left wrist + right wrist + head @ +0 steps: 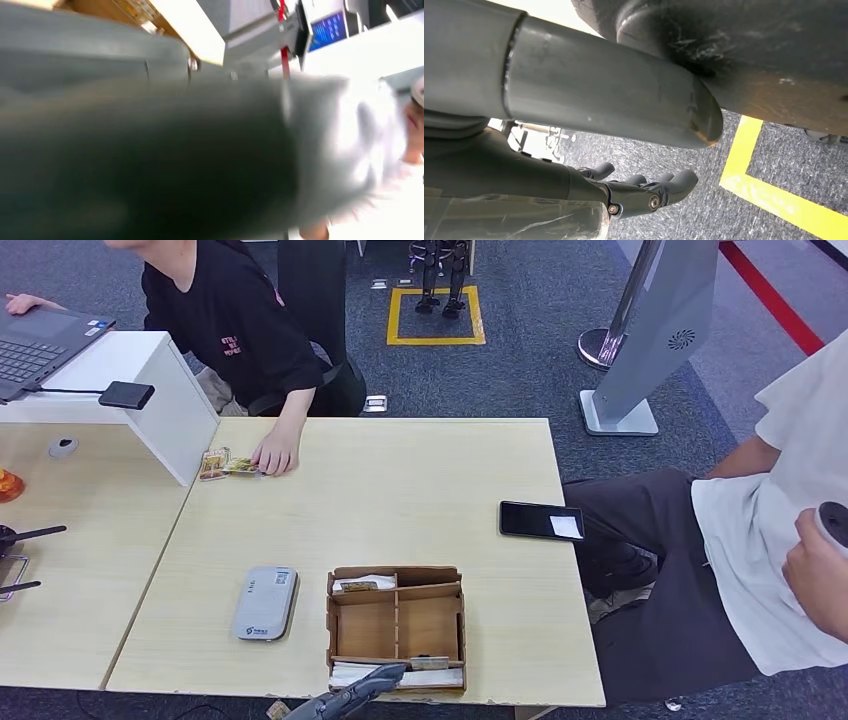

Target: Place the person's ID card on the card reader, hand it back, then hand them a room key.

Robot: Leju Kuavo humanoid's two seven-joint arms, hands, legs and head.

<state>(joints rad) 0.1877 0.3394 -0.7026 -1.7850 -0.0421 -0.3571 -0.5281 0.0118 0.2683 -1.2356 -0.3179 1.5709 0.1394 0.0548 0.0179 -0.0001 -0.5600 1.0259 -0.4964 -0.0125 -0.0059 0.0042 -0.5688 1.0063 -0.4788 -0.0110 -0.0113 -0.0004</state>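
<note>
The ID card (241, 466) lies at the table's (420, 470) far left, under the seated person's hand (275, 455), well apart from the grey card reader (265, 603) at the near edge. The left hand (350, 695) shows at the near edge by the cardboard box (396, 627); I cannot tell how its fingers lie. The right hand (639, 192) hangs over carpet, fingers loosely curled, holding nothing. A long reach might clip the box or nudge the reader. The box holds pale cards in its far-left and near compartments; the middle ones look bare.
</note>
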